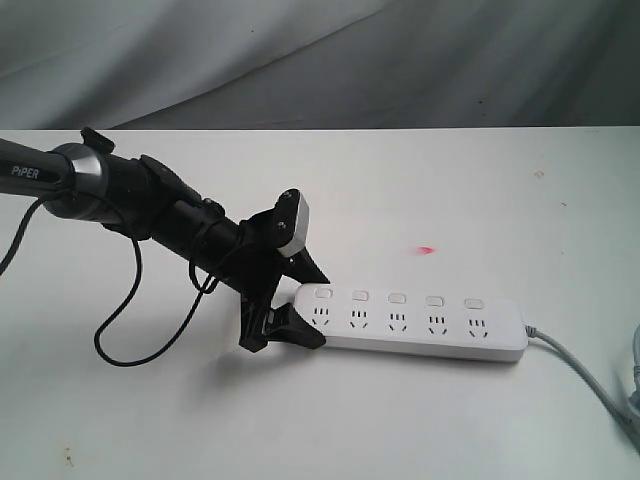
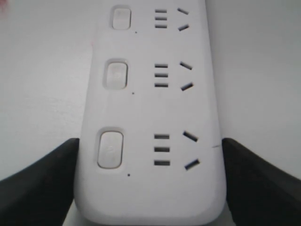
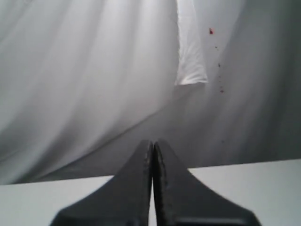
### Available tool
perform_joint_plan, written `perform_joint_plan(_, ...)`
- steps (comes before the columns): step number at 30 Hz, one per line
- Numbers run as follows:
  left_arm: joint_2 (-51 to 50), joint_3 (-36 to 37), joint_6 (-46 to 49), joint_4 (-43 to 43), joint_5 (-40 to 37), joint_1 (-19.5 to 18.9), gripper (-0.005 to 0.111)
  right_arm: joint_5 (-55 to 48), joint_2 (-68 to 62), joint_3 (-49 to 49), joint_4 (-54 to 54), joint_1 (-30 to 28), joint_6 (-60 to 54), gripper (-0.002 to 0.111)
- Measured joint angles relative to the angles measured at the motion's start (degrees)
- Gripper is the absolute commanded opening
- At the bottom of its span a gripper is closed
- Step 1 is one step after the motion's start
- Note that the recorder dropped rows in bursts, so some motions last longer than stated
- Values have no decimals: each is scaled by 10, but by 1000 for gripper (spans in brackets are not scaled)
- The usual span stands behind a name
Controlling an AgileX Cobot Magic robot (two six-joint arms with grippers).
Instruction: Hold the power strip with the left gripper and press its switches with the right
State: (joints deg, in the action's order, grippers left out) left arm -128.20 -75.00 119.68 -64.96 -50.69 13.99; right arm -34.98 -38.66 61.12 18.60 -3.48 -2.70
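Note:
The white power strip lies flat on the white table, its grey cord running off to the right. A row of five switches sits above its sockets. My left gripper has its black jaws on both long sides of the strip's left end. In the left wrist view, the left gripper presses the power strip at both edges, with the nearest switch between the jaws. My right gripper is shut and empty, facing the grey backdrop, outside the exterior view.
A black cable loop hangs from the left arm onto the table. A small red spot lies behind the strip. A grey cloth backdrop stands behind the table's far edge.

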Motion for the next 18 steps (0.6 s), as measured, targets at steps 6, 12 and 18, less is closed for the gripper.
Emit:
perform_joint_plan(6,0,0,0,0,0,0,0,0,68,-121,-105,0,13,0)
perform_joint_plan(12,0,0,0,0,0,0,0,29,147,-275,-165,0,13,0)
perform_joint_plan(18,0,0,0,0,0,0,0,135,254,-437,-171,0,15,0)
